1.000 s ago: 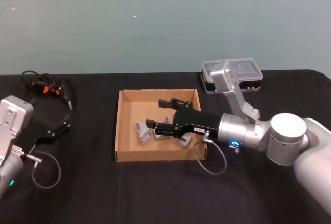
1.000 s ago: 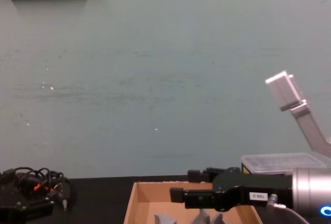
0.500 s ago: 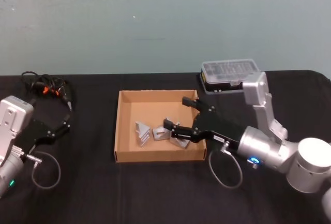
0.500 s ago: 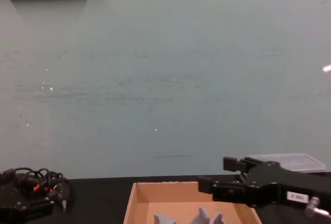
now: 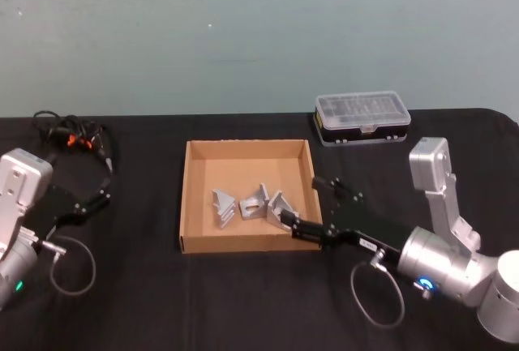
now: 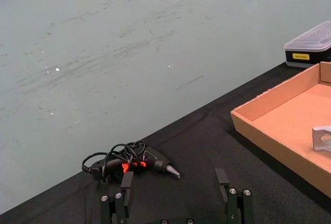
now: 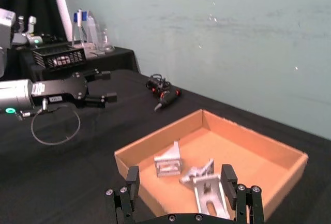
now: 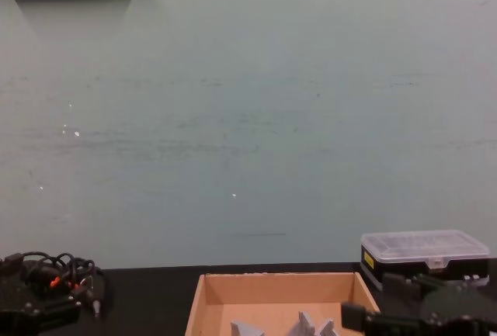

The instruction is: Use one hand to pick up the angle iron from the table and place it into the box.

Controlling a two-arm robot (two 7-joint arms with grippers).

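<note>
Hovering right hand [image 5: 318, 206] spread beside box [image 5: 195, 241], three angle irons [image 5: 250, 204] inside

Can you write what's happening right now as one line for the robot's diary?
phase: after drop | right tool: open, empty, beside box | angle irons: three in box | left tool: open, parked

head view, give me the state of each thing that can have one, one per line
box: open-topped, holding three angle irons
angle irons: lying loose in the box, none gripped
right gripper: open, empty, at the box's right front corner
left gripper: open, empty, parked at the table's left side
black case: clear lid shut
corded tool: lying idle at far left, cable bundled
</note>
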